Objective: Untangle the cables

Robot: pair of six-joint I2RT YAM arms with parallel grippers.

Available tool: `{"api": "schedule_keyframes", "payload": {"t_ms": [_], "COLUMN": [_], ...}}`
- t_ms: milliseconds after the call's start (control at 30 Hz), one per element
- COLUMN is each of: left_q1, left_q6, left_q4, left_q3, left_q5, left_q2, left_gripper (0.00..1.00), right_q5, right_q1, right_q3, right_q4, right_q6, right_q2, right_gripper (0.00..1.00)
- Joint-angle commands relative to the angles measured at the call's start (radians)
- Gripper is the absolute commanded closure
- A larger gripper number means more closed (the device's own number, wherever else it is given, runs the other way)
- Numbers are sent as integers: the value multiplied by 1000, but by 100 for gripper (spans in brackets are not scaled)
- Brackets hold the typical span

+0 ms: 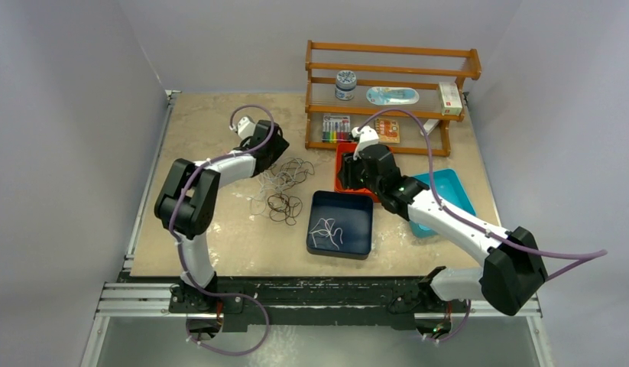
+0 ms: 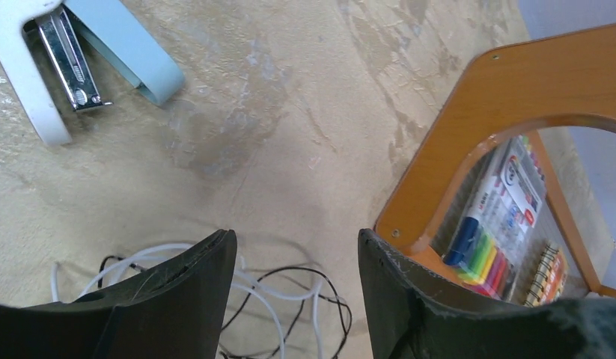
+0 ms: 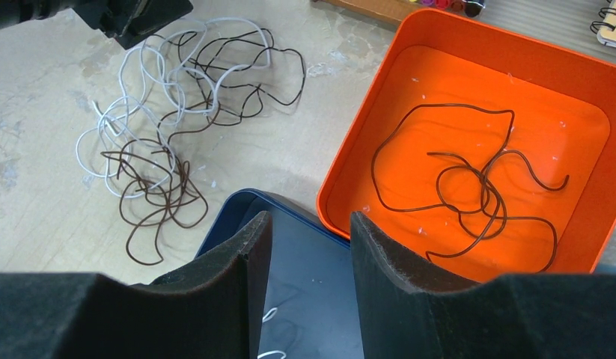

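At the left of the beige, stone-patterned tabletop (image 1: 242, 245), the left arm's black two-finger claw (image 2: 296, 250) is hanging just above the far edge of a loose heap of thin, curly cables (image 1: 283, 187). One cable is white and the others are dark brown or black. The claw's jaws are standing apart with nothing between them, and strands are lying on the table below the tips. A white and pale blue stapler (image 2: 58, 52) is lying on the table beyond the claw.

The white loops in the heap are threading through the dark ones, so this looks like the part of the job left to do. To its right, a shallow navy blue square tray (image 1: 341, 196) is holding what looks like one white cable (image 1: 326, 231) by itself. Further right, a shallow orange square tray (image 3: 364, 127) is holding one dark brown cable (image 3: 484, 196), also alone. So two cables appear sorted out, while several are lying knotted together.

The right arm's black claw (image 3: 310, 224) is hovering where the navy and orange trays meet, jaws parted and gripping nothing. At the far right a teal tray (image 1: 456, 187) is lying partly under that arm, and a wooden rack (image 1: 391, 52) is standing behind.
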State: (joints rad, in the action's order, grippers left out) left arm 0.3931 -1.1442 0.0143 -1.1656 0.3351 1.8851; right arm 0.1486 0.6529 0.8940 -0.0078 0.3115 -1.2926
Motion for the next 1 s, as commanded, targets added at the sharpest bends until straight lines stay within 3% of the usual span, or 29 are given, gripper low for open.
{"api": "schedule_keyframes", "payload": {"t_ms": [0, 567, 967], "left_q1": [-20, -16, -13], "left_q6": [-53, -64, -108], "left_q4": [55, 25, 62], "left_q3": [-46, 108, 141], "left_q5": [-19, 1, -42], "left_q2": [26, -180, -137], "left_gripper": [40, 39, 39], "right_q5": [31, 1, -6], "right_q1": [-12, -20, -21], "right_q3": [-1, -17, -20], "right_q4": [38, 66, 68], "right_q6": [-16, -4, -1], "right_q2": [29, 16, 13], "right_gripper": [55, 55, 55]}}
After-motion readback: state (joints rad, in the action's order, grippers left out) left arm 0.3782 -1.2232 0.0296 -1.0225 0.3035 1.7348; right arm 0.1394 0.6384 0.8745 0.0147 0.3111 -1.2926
